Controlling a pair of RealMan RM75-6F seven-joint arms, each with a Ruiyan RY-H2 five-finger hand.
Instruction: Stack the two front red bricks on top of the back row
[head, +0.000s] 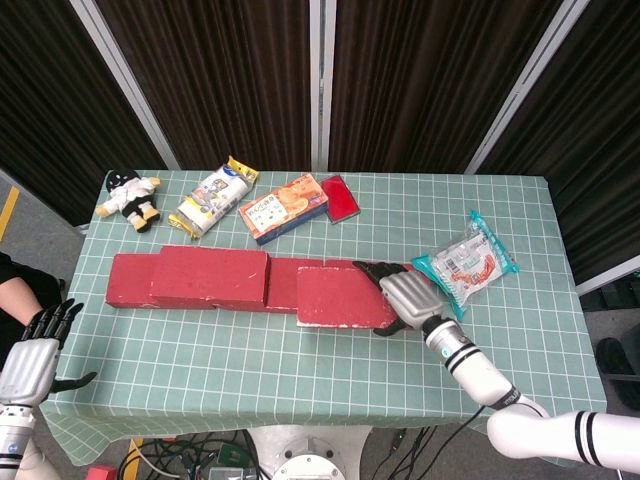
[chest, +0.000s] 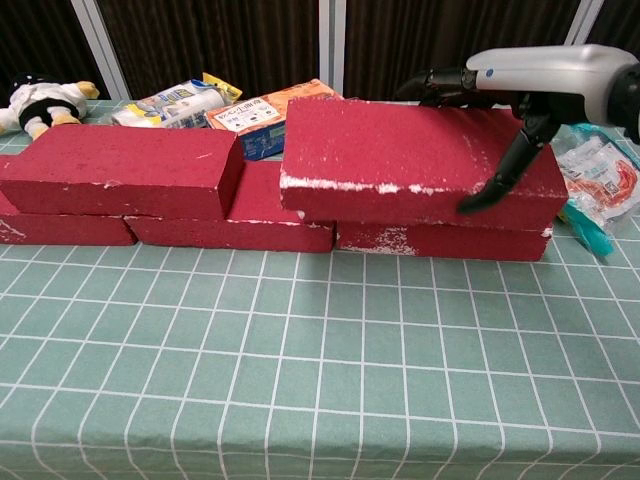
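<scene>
My right hand (head: 406, 296) (chest: 520, 90) grips the right end of a red brick (head: 340, 297) (chest: 400, 160), thumb on its front face and fingers over the top. The brick hangs above the right part of the back row (head: 130, 284) (chest: 440, 242), close over it. Another red brick (head: 210, 276) (chest: 115, 168) lies stacked on the row's left part. My left hand (head: 32, 358) is open off the table's front left corner, fingers spread, holding nothing; the chest view does not show it.
Along the table's far edge lie a plush toy (head: 130, 197) (chest: 38, 103), a snack bag (head: 213, 196) (chest: 170, 103), an orange box (head: 283, 207) (chest: 262, 112) and a flat red case (head: 340, 198). A sealed food packet (head: 466, 262) (chest: 598, 170) lies right of the row.
</scene>
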